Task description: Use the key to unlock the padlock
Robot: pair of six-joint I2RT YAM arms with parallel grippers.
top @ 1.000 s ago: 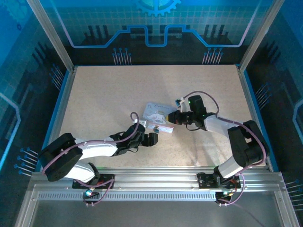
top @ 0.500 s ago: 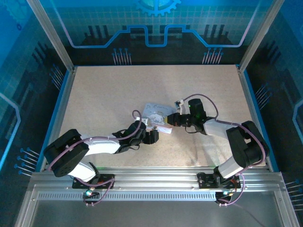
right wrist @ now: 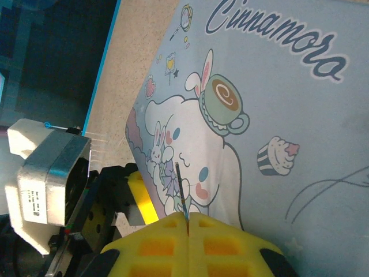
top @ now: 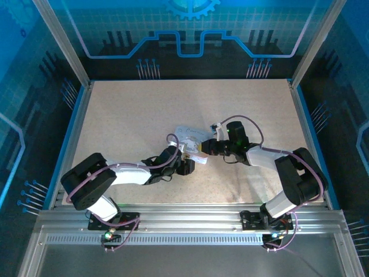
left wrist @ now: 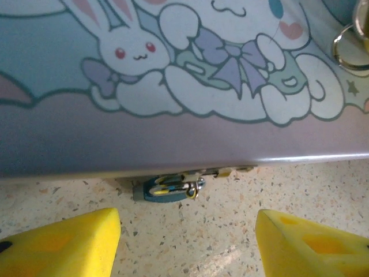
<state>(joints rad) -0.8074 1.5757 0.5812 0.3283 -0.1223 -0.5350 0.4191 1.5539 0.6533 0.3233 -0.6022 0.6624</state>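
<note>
The padlock (left wrist: pixel 167 187) is a tiny lock body lying on the table under the front edge of the lavender cartoon tin (left wrist: pixel 184 75). Its thin shackle (left wrist: pixel 196 186) sits by the tin's clasp. My left gripper (left wrist: pixel 184 248) is open. Its yellow fingers (left wrist: pixel 57 242) stand on either side of the padlock, a little short of it and not touching. My right gripper (right wrist: pixel 187 216) hovers over the tin's lid (right wrist: pixel 277 115), shut on the key (right wrist: pixel 181 187), a slim dark blade sticking out from between the pads. From above, both grippers (top: pixel 185 165) (top: pixel 209 147) meet at the tin (top: pixel 189 137).
A metal ring (left wrist: pixel 349 43) shows over the lid at the upper right of the left wrist view. The speckled table (top: pixel 132 115) is fenced by aluminium rails (top: pixel 190 216) and blue walls. The left arm's black housing (right wrist: pixel 52 179) is close beside the right gripper.
The left arm has reached further forward and right, up to the tin's front edge. The right gripper has shifted slightly left over the tin, still holding the key.
</note>
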